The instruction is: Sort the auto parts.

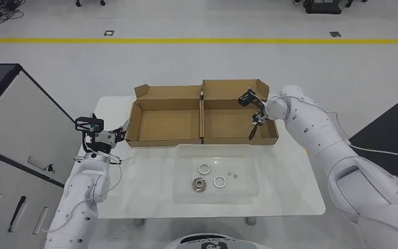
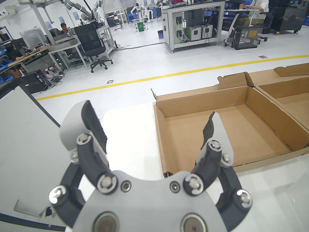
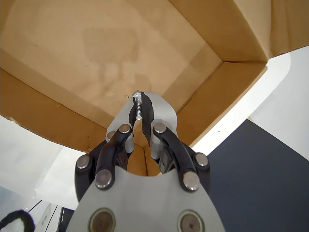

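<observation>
A bolt (image 3: 138,107) is being pinched along its thread by the right tool (image 3: 141,102) over the right box (image 1: 230,124). It is being judged light, stiff and slippery steel, best gripped across the shank. The left tool (image 2: 151,112) is being held spread beside the left box (image 2: 217,131). In the tray (image 1: 186,187) on the counter (image 1: 292,180), two white rings (image 1: 204,168), one metal hub (image 1: 199,184) and two tiny bits (image 1: 229,173) are being counted.

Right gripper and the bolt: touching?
Touching. The right wrist view shows the right gripper shut on the bolt, threads pinched with no gap, above the cardboard box.
</observation>
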### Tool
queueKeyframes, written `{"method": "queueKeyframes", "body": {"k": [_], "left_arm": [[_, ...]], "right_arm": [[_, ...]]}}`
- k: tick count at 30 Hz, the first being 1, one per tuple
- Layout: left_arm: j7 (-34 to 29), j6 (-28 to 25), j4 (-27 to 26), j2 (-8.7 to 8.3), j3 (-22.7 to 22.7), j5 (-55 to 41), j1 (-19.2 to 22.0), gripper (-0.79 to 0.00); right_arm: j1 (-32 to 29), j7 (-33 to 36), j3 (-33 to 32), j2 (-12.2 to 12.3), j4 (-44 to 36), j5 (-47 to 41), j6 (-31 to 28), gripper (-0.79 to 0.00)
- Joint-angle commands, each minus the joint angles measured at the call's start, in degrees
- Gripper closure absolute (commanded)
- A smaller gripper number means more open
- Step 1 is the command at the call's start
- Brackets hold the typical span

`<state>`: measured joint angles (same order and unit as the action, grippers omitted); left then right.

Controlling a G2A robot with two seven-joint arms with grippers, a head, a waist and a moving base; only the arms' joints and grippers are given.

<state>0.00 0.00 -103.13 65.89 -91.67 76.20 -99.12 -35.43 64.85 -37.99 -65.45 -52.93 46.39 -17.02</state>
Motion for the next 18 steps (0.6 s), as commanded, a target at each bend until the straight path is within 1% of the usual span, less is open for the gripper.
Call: {"method": "queueKeyframes", "body": {"k": [1,16,17,18], "left_arm": [[0.0,0.0,0.0,0.0,0.0,0.0,0.0,-0.785],[0.0,0.0,0.0,0.0,0.0,0.0,0.0,-0.785],[0.0,0.0,0.0,0.0,0.0,0.0,0.0,-0.785],[0.0,0.0,0.0,0.0,0.0,0.0,0.0,-0.785]], "right_arm": [[-0.28,0.0,0.03,-0.07,0.28,-0.01,-0.04,0.0],[-0.79,-0.57,0.43,-0.96,2.59,1.95,0.17,-0.003],[-0.77,-0.67,0.47,-1.01,2.67,2.24,0.17,-0.163],[-0.76,-0.71,0.49,-1.06,2.75,2.45,0.2,-0.215]]}}
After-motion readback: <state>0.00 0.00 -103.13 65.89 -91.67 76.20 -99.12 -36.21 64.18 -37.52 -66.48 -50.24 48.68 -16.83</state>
